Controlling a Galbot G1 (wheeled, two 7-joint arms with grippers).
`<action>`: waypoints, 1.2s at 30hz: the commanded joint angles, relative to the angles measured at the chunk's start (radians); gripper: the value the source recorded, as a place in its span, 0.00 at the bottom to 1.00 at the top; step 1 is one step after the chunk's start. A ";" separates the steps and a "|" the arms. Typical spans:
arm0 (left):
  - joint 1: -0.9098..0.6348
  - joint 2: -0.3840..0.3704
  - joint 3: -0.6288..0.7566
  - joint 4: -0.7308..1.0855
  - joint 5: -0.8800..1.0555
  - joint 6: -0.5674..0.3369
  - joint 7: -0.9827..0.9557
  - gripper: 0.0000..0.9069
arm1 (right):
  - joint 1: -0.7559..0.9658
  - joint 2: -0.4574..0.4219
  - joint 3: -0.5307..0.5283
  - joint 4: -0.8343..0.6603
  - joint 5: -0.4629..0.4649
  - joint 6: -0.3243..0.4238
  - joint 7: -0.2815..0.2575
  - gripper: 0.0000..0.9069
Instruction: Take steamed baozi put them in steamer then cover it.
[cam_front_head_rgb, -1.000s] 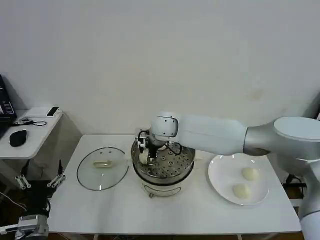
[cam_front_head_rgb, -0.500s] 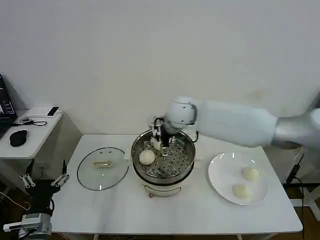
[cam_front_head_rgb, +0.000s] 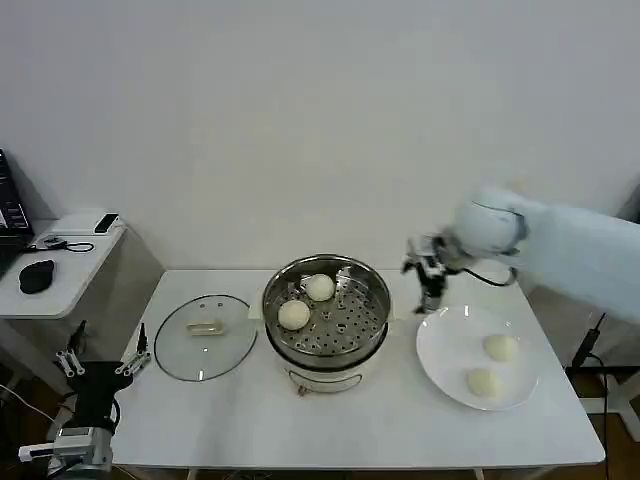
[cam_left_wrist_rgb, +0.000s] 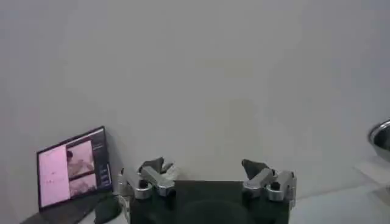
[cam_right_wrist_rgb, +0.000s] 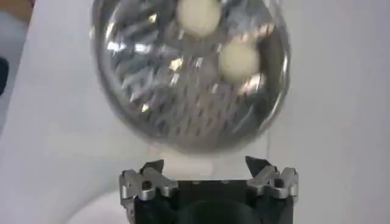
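The right gripper (cam_front_head_rgb: 428, 285) hangs above the table (cam_front_head_rgb: 330, 420) between the steamer (cam_front_head_rgb: 326, 312) and the white plate (cam_front_head_rgb: 432, 352), jaws spread wide and holding nothing. Two steamed baozi (cam_front_head_rgb: 294, 314) sit on the steamer's perforated tray, two more (cam_front_head_rgb: 500, 347) on the plate. The cover (cam_front_head_rgb: 205, 336) lies flat on the table left of the steamer. The left gripper (cam_front_head_rgb: 103, 358) idles high beside the table's left edge, jaws spread and empty; its wrist view adds a lit laptop (cam_left_wrist_rgb: 72, 168). The right wrist view looks onto the steamer (cam_right_wrist_rgb: 189, 79) from beyond its jaws.
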 joint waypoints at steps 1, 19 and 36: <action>0.002 0.005 0.014 0.017 -0.015 0.002 -0.001 1.00 | -0.258 -0.351 0.142 0.073 -0.228 0.129 -0.078 1.00; 0.004 -0.009 0.016 0.034 -0.003 0.004 0.001 1.00 | -0.817 -0.278 0.578 -0.059 -0.357 0.181 -0.056 1.00; 0.003 -0.019 0.013 0.056 0.014 0.002 0.001 1.00 | -0.771 -0.131 0.507 -0.225 -0.359 0.181 -0.059 1.00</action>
